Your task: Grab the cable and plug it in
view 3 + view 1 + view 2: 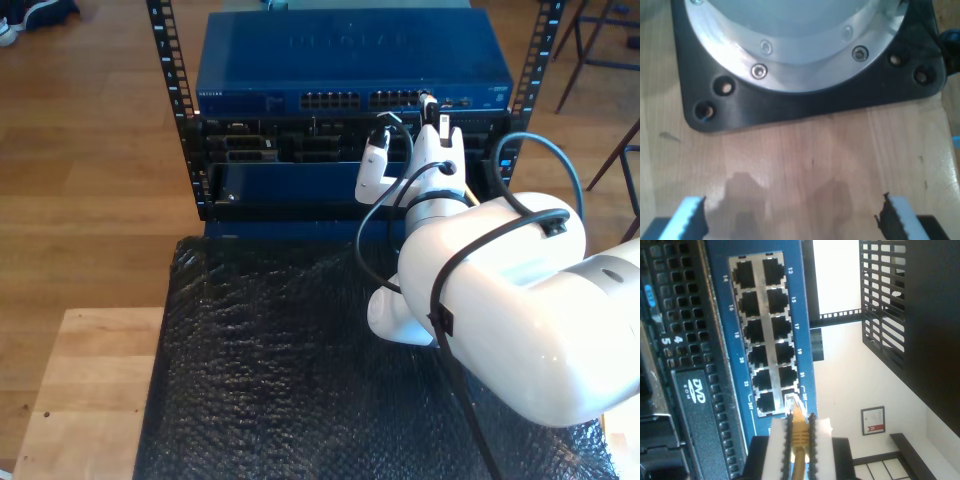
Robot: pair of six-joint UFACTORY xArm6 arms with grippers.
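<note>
My second gripper point(800, 432) pinched the yellow network cable point(799, 440) just behind its clear plug point(794, 407), with the toothed white fingers point(777, 440) pressed against both sides of the yellow boot. The plug tip stood at the mouth of the last port in the outer column of the blue network switch point(722, 305), touching or almost touching its edge; I could not tell whether it was already inside. The neighbouring ports in both columns were open and dark, with thin metal edges between them, so there was very little room sideways. Past the edge of the switch face there was free air and a pale wall.

In the exterior view, the second gripper point(432, 108) reached to the switch point(350, 60) near the end of its port row toward the exterior view's right, and a short piece of the cable point(465, 190) showed beside the white arm point(500, 300). The switch sat at the top of a black rack point(190, 150), whose upright posts stood close on both sides. A dark bubble-wrap mat point(270, 370) lay in front of the rack.

My first gripper point(790, 217) held nothing; its fingers point(690, 215) were spread wide over a wooden tabletop point(800, 150). Near them was the black base plate point(805, 102) of an arm mount, with a silver flange point(805, 70) on it. Bare wood lay between the fingers and the plate edge.
</note>
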